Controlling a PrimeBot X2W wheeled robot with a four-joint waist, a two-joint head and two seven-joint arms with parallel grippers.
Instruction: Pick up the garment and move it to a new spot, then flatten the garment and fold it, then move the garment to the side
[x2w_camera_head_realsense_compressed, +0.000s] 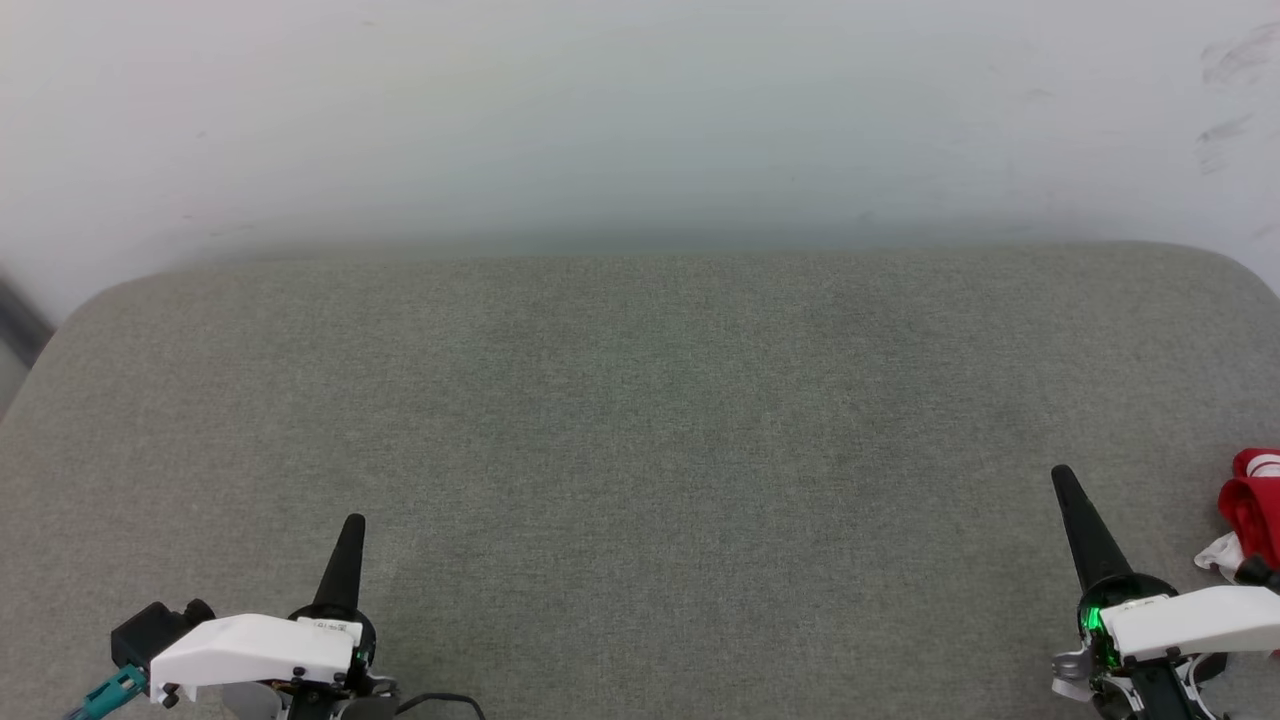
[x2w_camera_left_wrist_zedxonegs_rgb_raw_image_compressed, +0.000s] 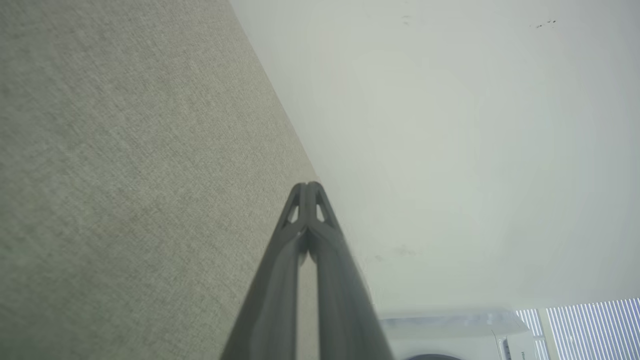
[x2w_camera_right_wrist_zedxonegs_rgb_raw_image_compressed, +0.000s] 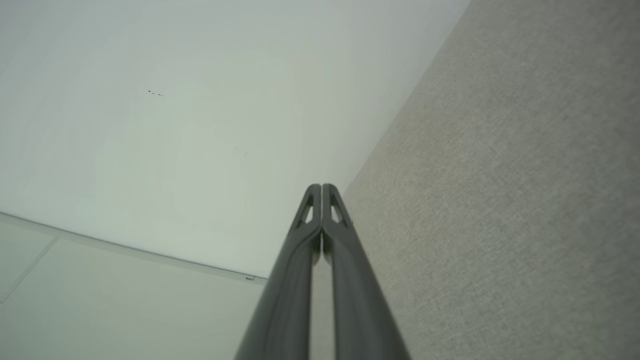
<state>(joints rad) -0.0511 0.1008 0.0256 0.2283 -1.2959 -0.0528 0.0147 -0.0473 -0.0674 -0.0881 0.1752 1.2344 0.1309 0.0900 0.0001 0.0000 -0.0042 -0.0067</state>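
Red garment (x2w_camera_head_realsense_compressed: 1250, 510) bunched just right of right claw (x2w_camera_head_realsense_compressed: 1066, 487); left claw (x2w_camera_head_realsense_compressed: 350, 530) well apart; both claws pressed together, holding nothing

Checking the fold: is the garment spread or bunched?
Bunched, not spread: the garment is a red-and-white heap at the head view's right edge, mostly cut off; whether folded, cannot tell.

A grey-green fabric-covered surface (x2w_camera_head_realsense_compressed: 640, 420) with rounded far corners meets a pale wall (x2w_camera_head_realsense_compressed: 640, 120) bearing faint scuffs.
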